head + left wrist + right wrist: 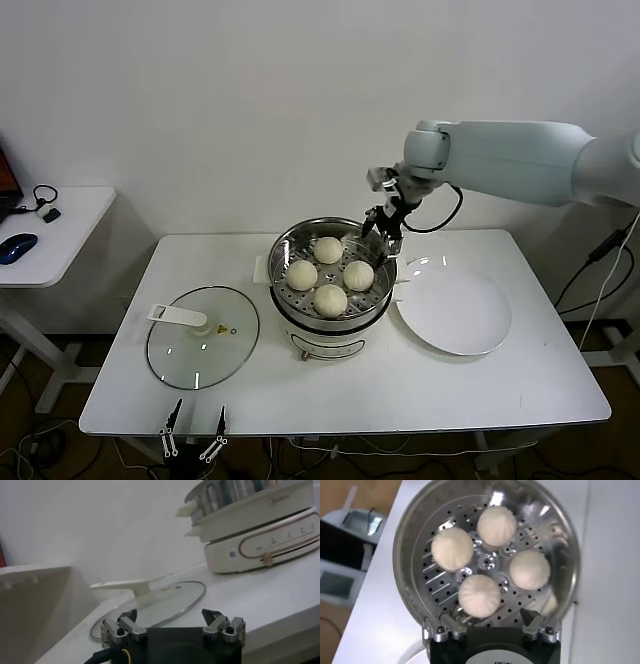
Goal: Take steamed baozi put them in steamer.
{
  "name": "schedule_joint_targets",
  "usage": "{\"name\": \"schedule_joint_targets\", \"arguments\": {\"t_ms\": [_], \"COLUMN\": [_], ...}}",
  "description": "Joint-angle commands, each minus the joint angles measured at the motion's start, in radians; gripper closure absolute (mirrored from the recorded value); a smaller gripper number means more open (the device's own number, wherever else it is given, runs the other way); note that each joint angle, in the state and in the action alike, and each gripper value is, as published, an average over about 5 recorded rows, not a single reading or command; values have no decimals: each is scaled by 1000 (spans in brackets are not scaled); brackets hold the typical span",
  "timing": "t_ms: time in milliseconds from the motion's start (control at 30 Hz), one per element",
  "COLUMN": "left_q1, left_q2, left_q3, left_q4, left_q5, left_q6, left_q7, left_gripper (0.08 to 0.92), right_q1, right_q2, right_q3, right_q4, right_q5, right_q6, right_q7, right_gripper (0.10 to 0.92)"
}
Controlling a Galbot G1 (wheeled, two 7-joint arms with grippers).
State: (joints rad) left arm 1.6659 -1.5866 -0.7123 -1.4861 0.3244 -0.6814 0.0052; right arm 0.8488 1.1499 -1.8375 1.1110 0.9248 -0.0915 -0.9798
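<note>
All four steamed baozi [329,273] sit on the perforated tray inside the steamer [383,302], ringed round its centre — so by my read the loading step is done, with the last bun just set down. The steamer stands near the middle of the counter [480,385], a little toward the back edge. The white plate [460,318] just to its right is bare.

The right gripper [385,233] hangs over the steamer's back-right rim, fingers spread wide, holding nothing and touching no bun — the wrist view looks straight down past its open tips onto all four. The next move, I'd judge, is a clean lift up and away from the pot, clearing the rim without clipping it. The glass lid [203,337] lies on the counter's front-left part, if covering is wanted.

The left gripper [194,434] waits low at the counter's front edge near the lid, fingers apart, empty.
</note>
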Motion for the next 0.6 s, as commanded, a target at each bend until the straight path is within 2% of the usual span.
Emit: {"name": "schedule_joint_targets", "arguments": {"t_ms": [33, 267, 433, 600], "left_q1": [1, -5, -6, -14], "left_q2": [4, 5, 1, -1], "left_q3": [2, 10, 15, 14], "left_q4": [-16, -26, -28, -24], "left_q5": [-2, 1, 4, 2], "left_q6": [7, 23, 29, 29], "left_q7": [0, 0, 0, -1], "left_gripper": [177, 177, 177, 177], "right_q1": [50, -161, -523, -874], "right_q2": [-305, -587, -772, -893], "right_q3": [139, 468, 899, 1188], "right_q4": [197, 408, 583, 732], "right_q5": [43, 2, -3, -35], "right_q6": [-30, -75, -124, -45], "right_q7": [275, 643, 807, 988], "right_gripper": [203, 203, 203, 203]}}
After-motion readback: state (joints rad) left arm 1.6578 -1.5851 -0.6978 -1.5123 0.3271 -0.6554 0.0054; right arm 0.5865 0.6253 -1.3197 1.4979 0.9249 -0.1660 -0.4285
